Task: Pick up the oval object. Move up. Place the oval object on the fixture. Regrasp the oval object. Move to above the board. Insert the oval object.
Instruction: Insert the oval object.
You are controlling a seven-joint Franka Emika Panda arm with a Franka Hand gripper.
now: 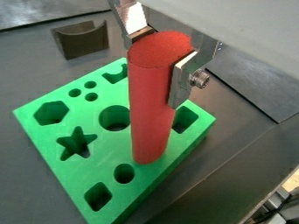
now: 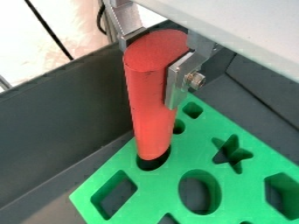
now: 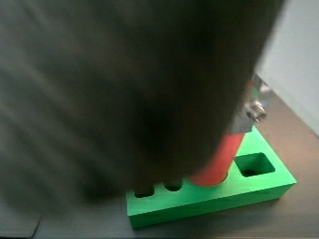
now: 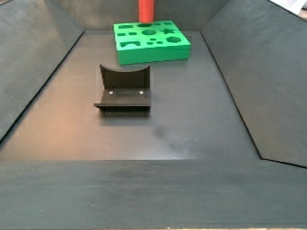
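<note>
Gripper [image 1: 156, 54], wrist view: flat silver fingers [image 1: 184, 77] clamped on either side of the upper part of the oval object [image 1: 152, 101], a smooth red-orange peg standing upright with its lower end meeting the board [image 1: 70, 166], a bright green slab cut with star, hexagon, circle and square holes; dark fixture [image 1: 82, 39] on the grey floor beyond the board, apart from it. Gripper [image 2: 149, 54], wrist view: same grasp, one silver finger [image 2: 181, 79] with a screw head pressed to the peg's side; oval object [image 2: 149, 96] vertical, its bottom end entering an opening near the edge of the board [image 2: 140, 197], with star, oval and square cut-outs alongside. Side view: a large dark blur covers most of the picture and hides all but part of one finger; oval object [image 3: 214, 163] shows leaning red against the board [image 3: 237, 201], beside a square hole. Side view: gripper above the picture's edge, unseen; oval object [image 4: 145, 11] rises from the board [image 4: 168, 49] at the far end of the dark bin; fixture [image 4: 122, 90] stands nearer, well apart from the board.
</note>
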